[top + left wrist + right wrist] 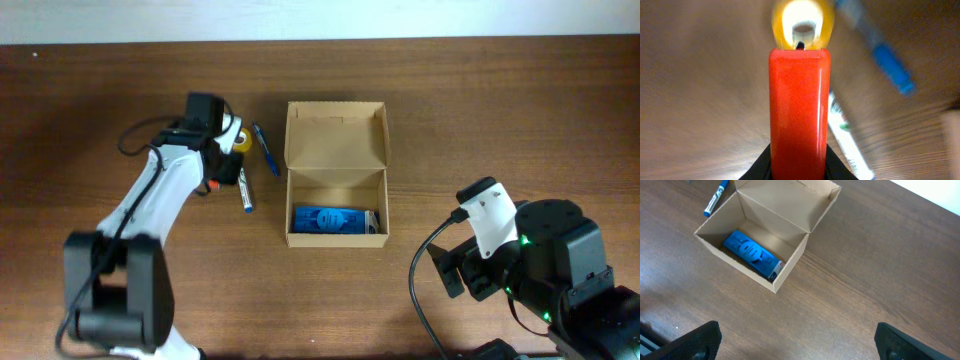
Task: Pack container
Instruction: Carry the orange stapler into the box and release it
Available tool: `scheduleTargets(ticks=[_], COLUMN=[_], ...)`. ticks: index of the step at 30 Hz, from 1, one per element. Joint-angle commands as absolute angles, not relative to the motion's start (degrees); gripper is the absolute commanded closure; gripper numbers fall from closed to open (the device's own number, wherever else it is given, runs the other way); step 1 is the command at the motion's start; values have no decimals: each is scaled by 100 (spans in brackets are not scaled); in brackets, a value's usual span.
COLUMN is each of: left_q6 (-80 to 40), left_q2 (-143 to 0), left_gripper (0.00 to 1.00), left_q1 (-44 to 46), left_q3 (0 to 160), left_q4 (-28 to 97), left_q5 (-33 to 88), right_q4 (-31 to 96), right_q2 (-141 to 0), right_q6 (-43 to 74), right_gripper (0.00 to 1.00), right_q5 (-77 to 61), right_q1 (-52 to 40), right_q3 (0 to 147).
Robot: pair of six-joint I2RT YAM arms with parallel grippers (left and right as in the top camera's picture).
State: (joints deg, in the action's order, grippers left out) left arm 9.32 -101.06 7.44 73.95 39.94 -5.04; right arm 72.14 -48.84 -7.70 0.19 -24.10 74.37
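Closest, the left gripper (799,167) is clamped on an upright red block (799,100), too blurred to tell what it is. Just past its tips sits a yellow tape roll (826,25); to their right lies a white marker (847,135), then a blue pen (890,65) farther out. The right gripper (799,340) hangs with jaws spread wide, nothing between them — ahead and left of it stands the container (790,262), lid up, a blue packet (750,254) inside.

tan container (336,135), blue packet (335,219), red block (799,110)
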Motion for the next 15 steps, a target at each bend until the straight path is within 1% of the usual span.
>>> scheduleTargets(ticks=[1,4,7,9,11,15], left_q6=[1267,1706,2292,2679,3074,3441], left_q2=[-9511,-9487,-9491,-9504,-9574,-9926], left_gripper=[79,79,80,84,85,85], left_q1=[1070,1481,1905,2128,2322,2646], left_q3=[8020,8674,8965,9006,9008,9139], left_q4=[4156,4510,4547,4550,4550,4552], left_q5=[-740,-738,-731,-687,-364,36], right_q4=[7203,7203,7203,7203,7203,7203], right_q2=[-4873,-4873,-4873,-4873,-4873,-4873], right_q6=[-764,-764,-764,-764,-764,-764], right_gripper=[1,1,1,1,1,1], right_q5=[71,71,71,71,71,71], right_q1=[-2434,-2434,-2434,-2434,-2434,-2434], right_q3=[7522,7522,7522,7522,7522,7522])
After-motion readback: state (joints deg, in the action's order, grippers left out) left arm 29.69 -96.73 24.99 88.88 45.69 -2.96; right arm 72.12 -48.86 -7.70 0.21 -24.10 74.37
